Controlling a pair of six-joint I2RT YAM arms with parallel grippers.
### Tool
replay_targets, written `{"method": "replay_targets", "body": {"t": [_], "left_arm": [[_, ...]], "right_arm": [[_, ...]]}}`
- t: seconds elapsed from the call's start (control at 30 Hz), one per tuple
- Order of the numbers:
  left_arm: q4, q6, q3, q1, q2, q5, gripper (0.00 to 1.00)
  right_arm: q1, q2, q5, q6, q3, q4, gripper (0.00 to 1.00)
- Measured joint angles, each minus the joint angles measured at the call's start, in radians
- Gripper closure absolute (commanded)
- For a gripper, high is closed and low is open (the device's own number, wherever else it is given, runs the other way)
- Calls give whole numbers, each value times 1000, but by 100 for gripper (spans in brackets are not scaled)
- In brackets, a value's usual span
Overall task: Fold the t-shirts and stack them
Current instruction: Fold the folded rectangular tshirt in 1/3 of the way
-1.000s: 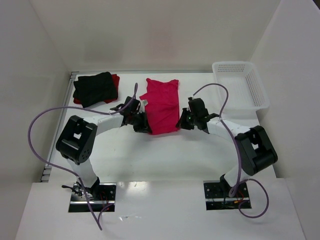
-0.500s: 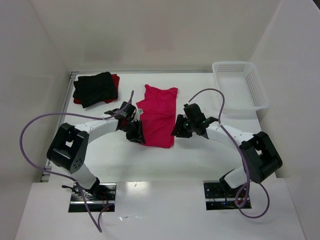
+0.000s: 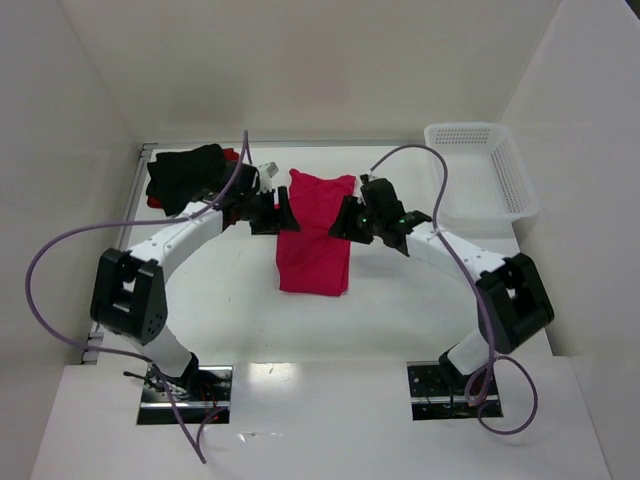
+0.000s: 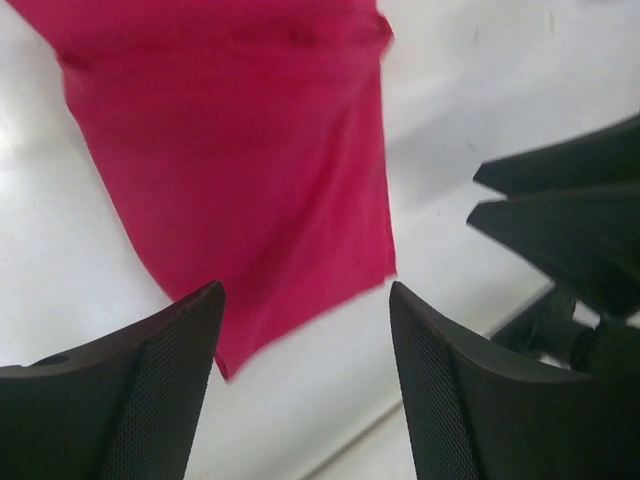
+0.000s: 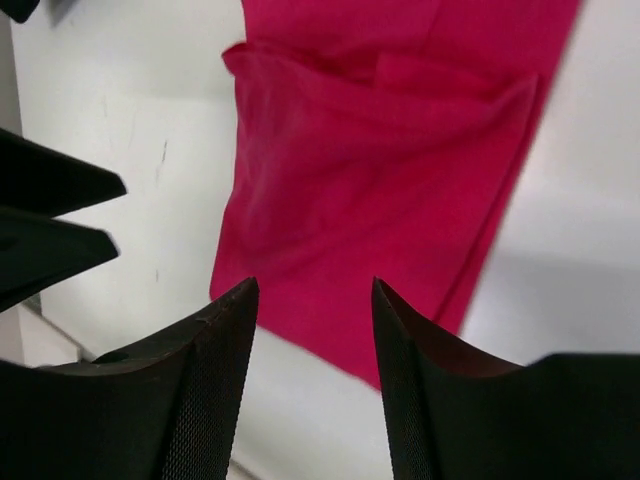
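The crimson-pink t-shirt (image 3: 314,240) lies flat mid-table as a long narrow folded strip, also filling the left wrist view (image 4: 240,150) and the right wrist view (image 5: 390,170). My left gripper (image 3: 283,213) hovers at its left edge, open, with nothing between the fingers (image 4: 130,400). At the strip's right edge my right gripper (image 3: 346,219) is open and empty too, its fingers (image 5: 200,390) above the middle of that edge. A folded black t-shirt (image 3: 185,176) sits at the far left on a darker red one (image 3: 231,155), of which only slivers show.
A white perforated basket (image 3: 520,200) stands at the far right corner. White walls enclose the table on three sides. Purple cables loop from both arms over the table's sides.
Both grippers have opened and let go of the pink t-shirt after drawing its near end toward the bases. They have moved back up along its sides toward the far end.
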Motion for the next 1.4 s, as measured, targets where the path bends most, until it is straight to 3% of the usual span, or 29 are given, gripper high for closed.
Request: {"method": "replay_targets", "body": {"t": [0.23,0.27,0.4,0.47,0.8,1.13,1.4], "left_arm": [[60,46,34,29,217,106,42],[54,58,30,28,221,128,54],[45,111,-20,24,185,216,81],[55,129,-60,18,159,253,85],[197,43,-212,-119,146,269,100],[304,-116,-358,-177,68,-130,100],[369,-219,-359,-230,101,-290,100]], "right_arm": [[0,259,6,-35,132,66,66],[0,296,6,-38,162,67,75],[0,429,-16,-53,297,82,88],[0,467,-32,-56,338,95,89],[0,534,-77,-77,380,113,89],[0,562,-93,-106,396,127,89],[0,538,-158,-121,327,174,89]]}}
